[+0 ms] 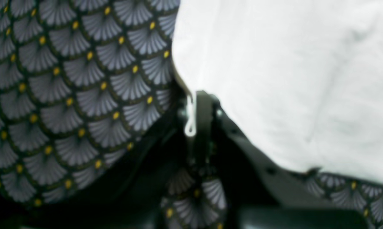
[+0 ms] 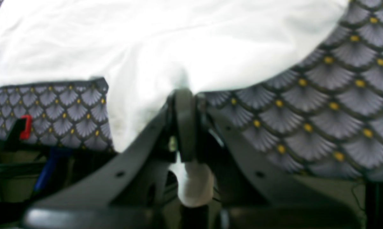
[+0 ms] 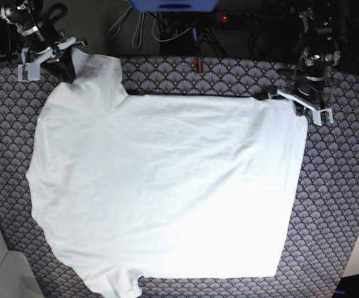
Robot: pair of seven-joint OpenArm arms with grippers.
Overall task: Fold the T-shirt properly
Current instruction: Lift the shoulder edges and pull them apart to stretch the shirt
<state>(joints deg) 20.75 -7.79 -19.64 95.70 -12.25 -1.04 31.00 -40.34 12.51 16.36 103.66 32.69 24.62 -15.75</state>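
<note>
Lying flat: soft wrinkled white T-shirt (image 3: 167,186) on fan-patterned cloth (image 3: 341,186).

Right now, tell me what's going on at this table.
A two-armed robot is partway into folding a white T-shirt spread flat on a patterned tablecloth. The right gripper is shut on the shirt's far sleeve. The left gripper is shut at the far hem corner. No fold has been made yet.

Both wrist views are soft with blur. The T-shirt (image 3: 167,186) runs off the base view's lower edge, and its cloth hides the right tool's (image 2: 183,92) tips. The left tool's (image 1: 199,98) tips are blurred but can be made out.
</note>
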